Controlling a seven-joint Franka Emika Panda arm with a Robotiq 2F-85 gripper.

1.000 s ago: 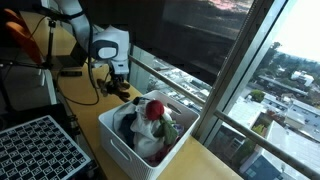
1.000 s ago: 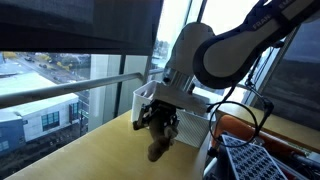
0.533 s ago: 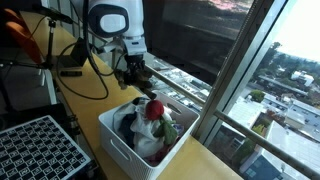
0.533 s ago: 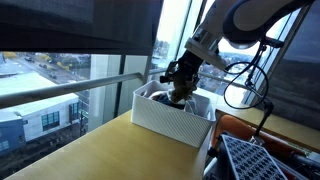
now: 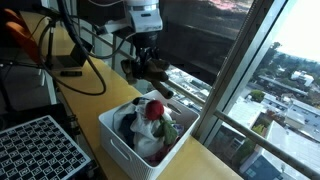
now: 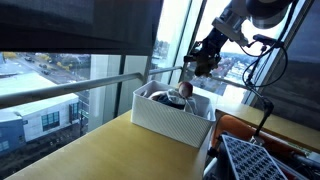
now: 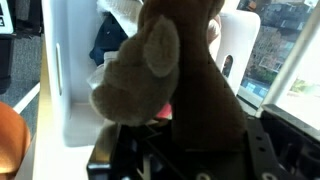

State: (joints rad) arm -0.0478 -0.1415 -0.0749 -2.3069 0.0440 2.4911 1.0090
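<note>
My gripper is shut on a brown plush toy and holds it in the air above the far side of a white basket. In both exterior views the toy hangs from the gripper over the basket. The basket holds a red and white plush toy and dark cloth. In the wrist view the brown toy fills most of the frame, with the white basket below it. The fingertips are hidden behind the toy.
A black grid tray lies beside the wooden table next to the basket and also shows in an exterior view. Cables and an orange object lie behind the arm. A window with a railing runs along the table's edge.
The gripper has risen from the tabletop beside the basket, carrying the brown toy up and over the basket.
</note>
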